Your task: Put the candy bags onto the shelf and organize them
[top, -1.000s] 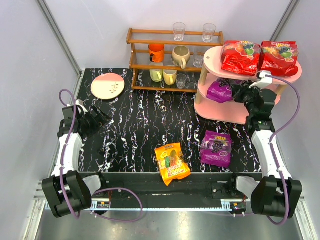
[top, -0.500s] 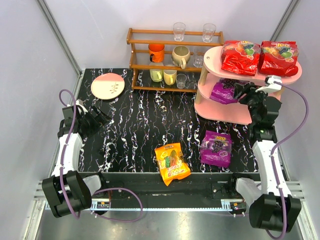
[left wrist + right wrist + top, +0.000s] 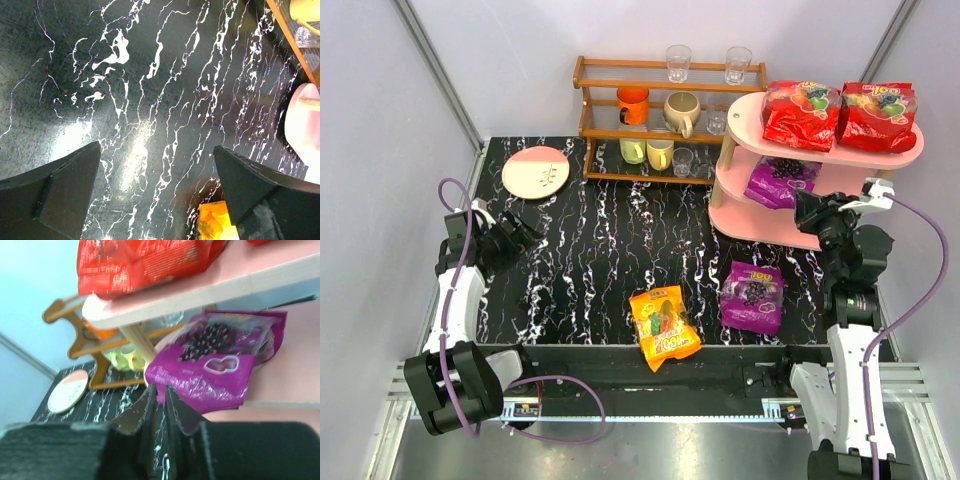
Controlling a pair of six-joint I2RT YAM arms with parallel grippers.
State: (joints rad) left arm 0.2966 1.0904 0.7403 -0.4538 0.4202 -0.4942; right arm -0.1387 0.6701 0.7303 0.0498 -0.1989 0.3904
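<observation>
The pink shelf (image 3: 748, 113) stands at the back right with two red candy bags (image 3: 801, 114) (image 3: 876, 115) on its top board. A purple candy bag (image 3: 782, 180) lies on the middle board. My right gripper (image 3: 805, 208) hovers just in front of that board, its jaws almost together with nothing between them. In the right wrist view its tips (image 3: 160, 389) sit at the near corner of the purple bag (image 3: 220, 362), under the top board (image 3: 225, 290). On the table lie another purple bag (image 3: 752, 297) and an orange bag (image 3: 663, 326). My left gripper (image 3: 523, 233) is open and empty (image 3: 156, 147).
A brown wooden rack (image 3: 660, 115) of cups and glasses stands at the back centre, beside the shelf. A pink-and-cream plate (image 3: 535, 171) lies at the back left. The orange bag (image 3: 215, 225) shows past my left gripper's right finger. Grey walls close in both sides.
My right arm has drawn back from the shelf's middle board, leaving the purple bag lying there; its jaws opened and then narrowed again. The left arm has not moved.
</observation>
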